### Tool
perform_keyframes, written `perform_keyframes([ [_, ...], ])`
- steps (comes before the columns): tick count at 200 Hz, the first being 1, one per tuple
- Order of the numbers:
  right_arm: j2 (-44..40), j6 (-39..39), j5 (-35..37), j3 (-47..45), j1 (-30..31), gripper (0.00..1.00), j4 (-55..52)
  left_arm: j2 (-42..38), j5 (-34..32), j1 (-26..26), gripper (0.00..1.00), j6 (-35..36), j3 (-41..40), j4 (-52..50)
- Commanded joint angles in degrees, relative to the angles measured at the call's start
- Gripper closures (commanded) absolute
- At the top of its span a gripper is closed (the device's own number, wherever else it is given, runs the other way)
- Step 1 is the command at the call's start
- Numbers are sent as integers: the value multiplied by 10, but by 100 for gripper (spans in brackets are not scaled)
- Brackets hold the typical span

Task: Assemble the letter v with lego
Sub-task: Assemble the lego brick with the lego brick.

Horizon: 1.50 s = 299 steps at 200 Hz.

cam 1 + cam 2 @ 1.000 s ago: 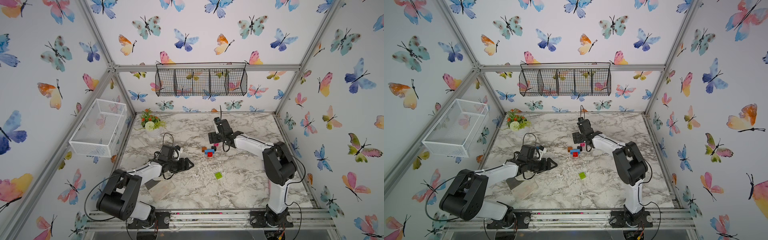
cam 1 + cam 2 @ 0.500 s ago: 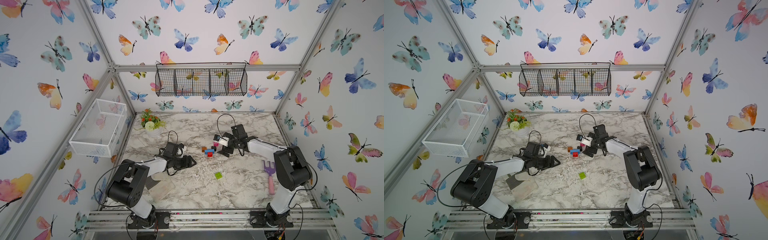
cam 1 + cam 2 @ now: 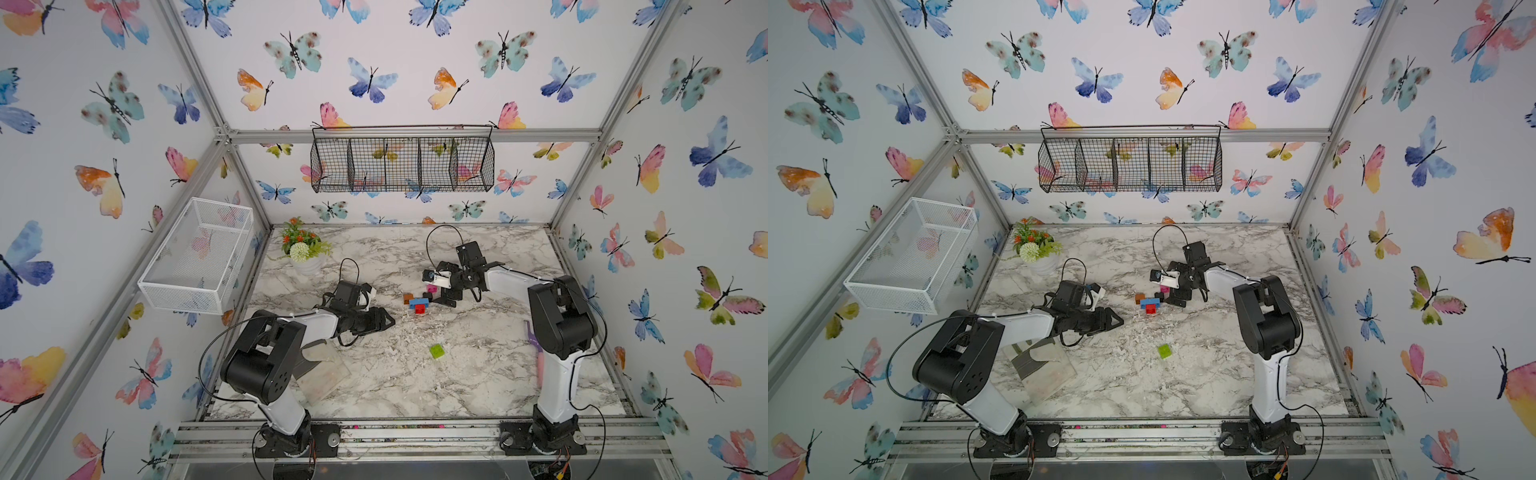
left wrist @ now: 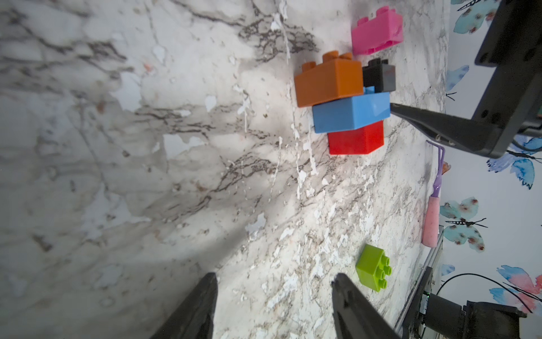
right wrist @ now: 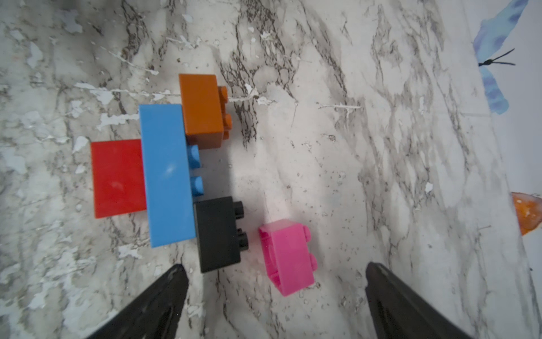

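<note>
Marble tabletop (image 3: 457, 374). Landmark: blue brick (image 5: 165, 176), lying on side, core of unfinished letter v (image 3: 417, 302). Red brick (image 5: 117, 177) joined at middle of blue brick's plain face; orange brick (image 5: 201, 110) and black brick (image 5: 217, 234) on its studded face, one at each end. Pink brick (image 5: 289, 256) loose, near blue brick, just beside black brick. Green brick (image 4: 371, 267) loose, well apart from blue brick. Right gripper (image 5: 274, 265) jaws wide, empty, one tip just beside blue brick's end. Left gripper (image 4: 274, 276) jaws partly spread, empty, well apart from blue brick.
</note>
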Motion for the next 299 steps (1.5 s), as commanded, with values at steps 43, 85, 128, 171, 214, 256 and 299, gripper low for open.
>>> perform_keyframes([
  [43, 49, -29, -35, 38, 2, 10, -39, 47, -17, -20, 45, -1, 15, -11],
  [85, 56, -34, -47, 50, 2, 17, -59, 65, -14, -22, 48, -6, 26, -8],
  [128, 67, -49, -47, 68, 4, 24, -97, 95, -21, -38, 52, -9, 53, -6],
  [171, 62, -44, -52, 61, 6, 34, -93, 122, -25, -40, 53, -11, 75, -7],
  [214, 53, -37, -54, 48, 7, 39, -85, 143, -26, -40, 54, -10, 94, -10],
  [256, 51, -35, -62, 47, 8, 36, -76, 153, -32, -39, 54, -5, 108, -20],
  [299, 52, -34, -74, 46, 10, 36, -70, 167, -39, -40, 54, -3, 123, -28],
])
